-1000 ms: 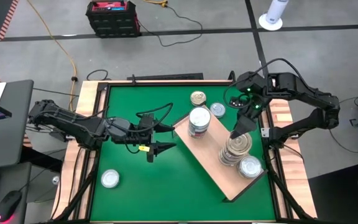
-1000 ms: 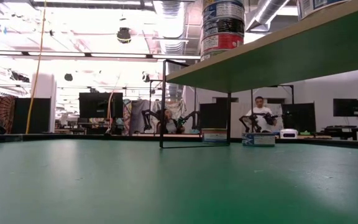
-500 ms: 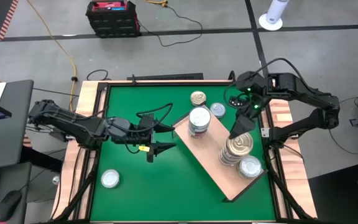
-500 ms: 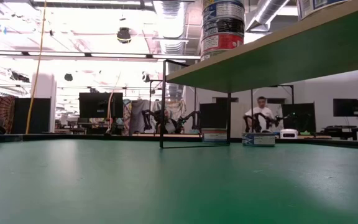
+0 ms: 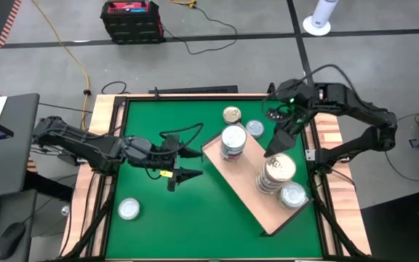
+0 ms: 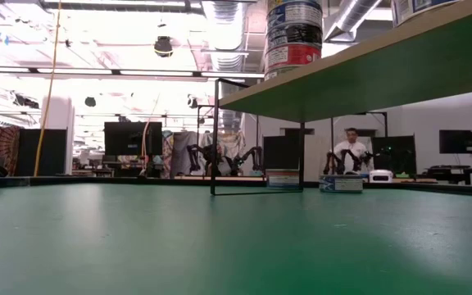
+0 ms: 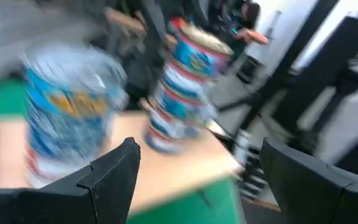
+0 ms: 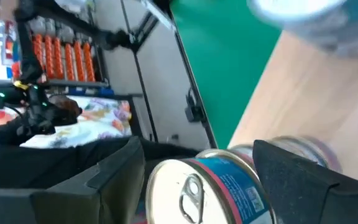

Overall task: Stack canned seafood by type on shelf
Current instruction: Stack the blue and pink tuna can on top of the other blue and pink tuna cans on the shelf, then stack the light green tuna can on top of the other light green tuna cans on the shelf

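Note:
The shelf (image 5: 247, 191), a light-wood board, lies aslant on the green mat. On it stand two stacks of canned seafood, one at its far end (image 5: 233, 142) and one toward its right (image 5: 276, 173), plus a single tin (image 5: 292, 195). My right gripper (image 5: 273, 148) hangs open just beyond the right stack's top tin (image 8: 194, 190), its fingers (image 8: 114, 180) on either side and apart from it. My left gripper (image 5: 195, 163) hovers open and level over the mat, left of the shelf, facing both stacks (image 7: 73, 112).
Two loose tins, one gold (image 5: 231, 114) and one silver (image 5: 254, 128), sit on the mat beyond the shelf. Another tin (image 5: 128, 209) sits at the mat's near left. Bare green mat lies between it and the shelf. A wood-slat rim (image 5: 104, 124) frames the table.
My right gripper has drawn back a little from the right stack's top, up and toward the far edge. The top tin now shows whole, and the stack stands where it was.

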Controlling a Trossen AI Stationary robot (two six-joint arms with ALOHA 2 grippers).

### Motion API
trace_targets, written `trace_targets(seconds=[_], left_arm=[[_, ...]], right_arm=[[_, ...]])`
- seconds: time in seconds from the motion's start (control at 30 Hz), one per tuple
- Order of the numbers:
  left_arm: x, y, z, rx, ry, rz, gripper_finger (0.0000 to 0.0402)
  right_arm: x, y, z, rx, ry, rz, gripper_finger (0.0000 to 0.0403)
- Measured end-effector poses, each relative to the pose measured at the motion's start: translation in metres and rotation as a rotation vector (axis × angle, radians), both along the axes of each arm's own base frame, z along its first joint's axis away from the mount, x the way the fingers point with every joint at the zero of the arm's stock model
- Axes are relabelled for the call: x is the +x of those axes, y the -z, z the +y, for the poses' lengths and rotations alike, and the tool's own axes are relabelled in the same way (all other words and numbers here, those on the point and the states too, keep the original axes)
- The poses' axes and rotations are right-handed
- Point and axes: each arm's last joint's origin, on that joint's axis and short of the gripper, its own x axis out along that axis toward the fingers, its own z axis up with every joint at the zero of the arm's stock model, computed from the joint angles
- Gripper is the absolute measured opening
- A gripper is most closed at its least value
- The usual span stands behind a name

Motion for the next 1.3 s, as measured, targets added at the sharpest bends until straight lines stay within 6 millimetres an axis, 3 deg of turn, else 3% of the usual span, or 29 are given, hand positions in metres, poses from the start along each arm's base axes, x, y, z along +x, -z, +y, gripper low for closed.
trace_targets(seconds=[0.1, 0.27, 0.4, 0.57, 0.73, 0.93, 1.2, 1.3], left_arm=[[-0.013, 0.009, 0.001, -0.128, 0.073, 0.185, 0.0315], [-0.031, 0.04, -0.006, -0.271, 0.183, 0.601, 0.0312], [-0.048, 0.065, -0.009, -0.224, 0.185, 0.925, 0.0303], [-0.059, 0.092, -0.011, -0.024, 0.245, 1.205, 0.029], [-0.066, 0.127, -0.024, 0.181, 0.417, 1.327, 0.0277], [-0.077, 0.152, -0.032, 0.347, 0.456, 1.372, 0.0261], [-0.095, 0.181, -0.043, 0.378, 0.581, 1.394, 0.0247], [-0.099, 0.185, -0.045, 0.415, 0.543, 1.399, 0.024]], right_arm=[[-0.007, -0.01, -0.011, -0.065, 0.041, -0.062, 0.0317], [-0.025, -0.017, -0.034, -0.194, 0.104, -0.146, 0.0317], [-0.039, -0.022, -0.05, -0.353, 0.188, -0.191, 0.0317], [-0.048, -0.033, -0.064, -0.476, 0.32, -0.273, 0.0317], [-0.056, -0.045, -0.067, -0.594, 0.424, -0.349, 0.0317], [-0.066, -0.056, -0.061, -0.653, 0.467, -0.426, 0.0317], [-0.068, -0.058, -0.06, -0.653, 0.475, -0.44, 0.0317], [-0.067, -0.058, -0.06, -0.653, 0.475, -0.44, 0.0317]])
